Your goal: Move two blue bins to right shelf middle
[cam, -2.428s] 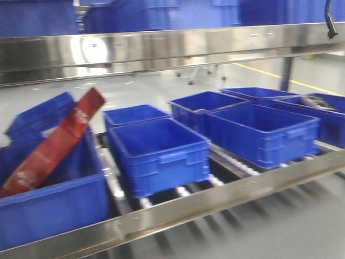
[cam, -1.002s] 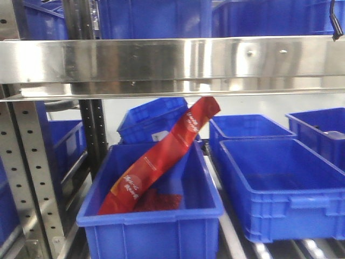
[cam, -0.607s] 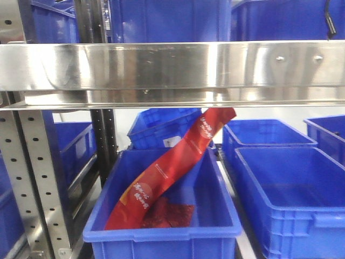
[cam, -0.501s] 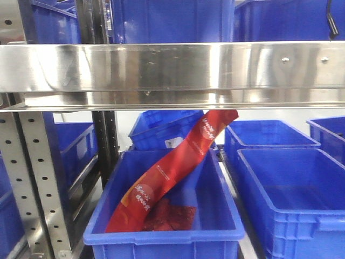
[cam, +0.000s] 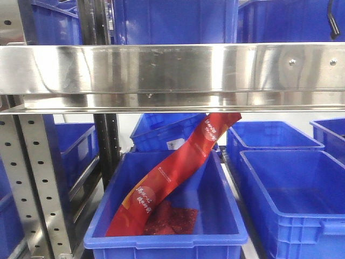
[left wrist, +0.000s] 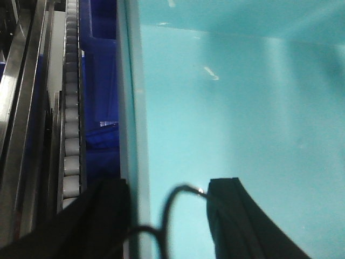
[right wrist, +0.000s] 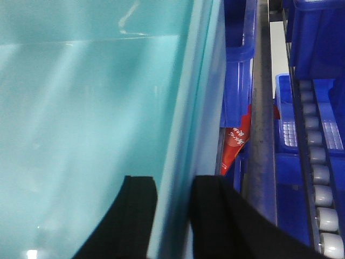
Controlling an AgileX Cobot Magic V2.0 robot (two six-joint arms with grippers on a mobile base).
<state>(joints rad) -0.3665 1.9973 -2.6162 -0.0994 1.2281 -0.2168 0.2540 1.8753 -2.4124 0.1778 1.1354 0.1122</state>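
Observation:
Both wrist views are filled by one bin, which looks teal there. In the left wrist view my left gripper [left wrist: 167,186] straddles the bin's [left wrist: 242,97] side wall. The outer finger is against the wall and a gap shows before the inner finger [left wrist: 232,216]. In the right wrist view my right gripper [right wrist: 173,183] is shut on the opposite wall of the bin [right wrist: 81,108]. Neither gripper shows in the front view. There, blue bins [cam: 291,189] sit on a roller shelf.
A steel shelf beam [cam: 172,70] crosses the front view, with more blue bins above it. Below it, one bin [cam: 215,205] holds a long red packet [cam: 178,172]. A perforated upright [cam: 32,183] stands at the left. Shelf rollers [left wrist: 73,135] run beside the held bin.
The front view has swung from an angled look along the shelf to facing the bin with the red packet. Over the last half second that bin drifted slightly right and closer.

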